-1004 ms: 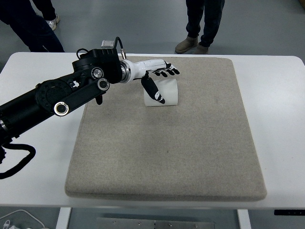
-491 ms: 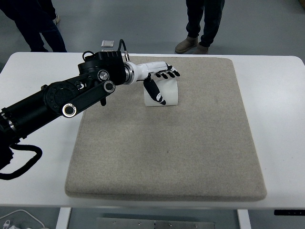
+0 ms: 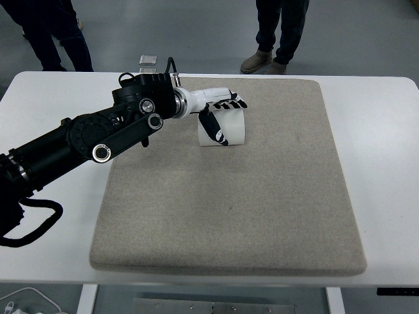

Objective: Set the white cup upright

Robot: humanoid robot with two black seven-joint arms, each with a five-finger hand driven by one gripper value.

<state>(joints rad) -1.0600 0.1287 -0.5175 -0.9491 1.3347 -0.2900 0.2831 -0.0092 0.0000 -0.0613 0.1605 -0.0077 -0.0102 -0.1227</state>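
The white cup [image 3: 234, 131] sits on the grey felt mat [image 3: 262, 196], near the middle of its far part. My left hand [image 3: 226, 119] is on it: the white-and-black fingers [image 3: 230, 103] curl over the cup's top and the thumb [image 3: 213, 128] lies across its front. The hand hides much of the cup, so I cannot tell whether it stands or lies on its side. The black left arm [image 3: 98, 137] reaches in from the left edge. The right arm is out of view.
A small grey box [image 3: 148, 60] lies at the table's far edge, behind the arm. People's legs [image 3: 278, 33] stand beyond the table at the top, left and middle. White table [image 3: 380, 144] surrounds the mat.
The left arm's elbow and forearm have swung a little to the right and farther in. The hand has stayed wrapped on the cup, which has not visibly moved.
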